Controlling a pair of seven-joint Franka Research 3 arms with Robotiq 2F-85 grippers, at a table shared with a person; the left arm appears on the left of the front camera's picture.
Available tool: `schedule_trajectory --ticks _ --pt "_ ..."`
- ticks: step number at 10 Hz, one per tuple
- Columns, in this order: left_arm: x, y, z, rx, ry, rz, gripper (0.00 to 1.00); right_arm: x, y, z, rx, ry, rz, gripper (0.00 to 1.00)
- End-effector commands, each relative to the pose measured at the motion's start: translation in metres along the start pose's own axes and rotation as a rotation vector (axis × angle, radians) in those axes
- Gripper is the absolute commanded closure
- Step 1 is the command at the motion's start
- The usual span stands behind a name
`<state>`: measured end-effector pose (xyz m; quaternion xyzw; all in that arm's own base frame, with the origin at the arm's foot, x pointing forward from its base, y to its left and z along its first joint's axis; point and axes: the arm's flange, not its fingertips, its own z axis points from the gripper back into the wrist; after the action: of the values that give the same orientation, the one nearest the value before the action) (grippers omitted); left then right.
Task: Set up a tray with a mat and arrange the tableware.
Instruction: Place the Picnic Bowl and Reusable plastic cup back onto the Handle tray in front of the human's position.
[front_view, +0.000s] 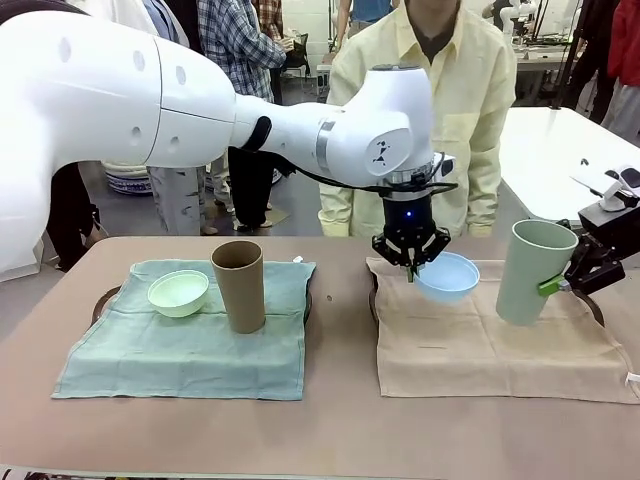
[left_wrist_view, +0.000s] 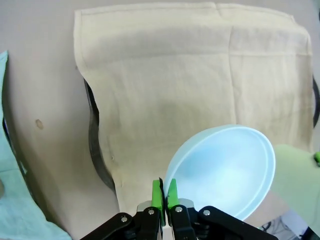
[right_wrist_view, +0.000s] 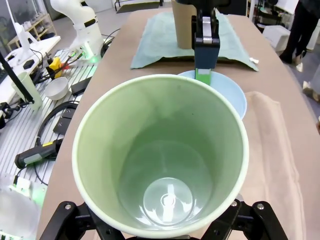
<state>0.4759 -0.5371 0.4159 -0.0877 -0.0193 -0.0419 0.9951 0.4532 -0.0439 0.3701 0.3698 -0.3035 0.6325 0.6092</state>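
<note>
Front view gives you the left gripper (front_view: 411, 262) hanging over the beige mat (front_view: 490, 340), clenched on the left rim of the light blue bowl (front_view: 447, 276), which tilts and is lifted off the cloth. Your right gripper (front_view: 572, 281) is mostly cut off at the picture's right edge; its green pad presses the wall of the pale green cup (front_view: 532, 270), which it is grasping, tilted, with the cup's base low over the beige mat, though you cannot tell whether it touches. The trays under both mats are nearly hidden; only dark curved edges (front_view: 373, 300) peek out beside the cloth. On the green mat (front_view: 180, 340) the mint green bowl (front_view: 179, 292) sits just beside the upright brown cup (front_view: 239, 285). Both bowls look empty; you cannot see into the brown cup. Right wrist view looks straight into the pale green cup, which has nothing in it. A person in a yellow shirt (front_view: 470, 90) stands across the counter (front_view: 320, 430), hands out of sight below its far edge.
</note>
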Motion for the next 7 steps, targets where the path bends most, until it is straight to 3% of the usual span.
schedule_trajectory --ticks 1,7 --pt "-0.004 0.001 -0.004 0.016 0.023 -0.003 0.96 -0.001 0.0 -0.001 0.003 -0.001 -0.002 0.15" --pt "0.006 0.008 -0.03 0.004 -0.018 -0.022 0.96 -0.033 -0.014 -0.023 0.01 0.035 0.172 0.15"
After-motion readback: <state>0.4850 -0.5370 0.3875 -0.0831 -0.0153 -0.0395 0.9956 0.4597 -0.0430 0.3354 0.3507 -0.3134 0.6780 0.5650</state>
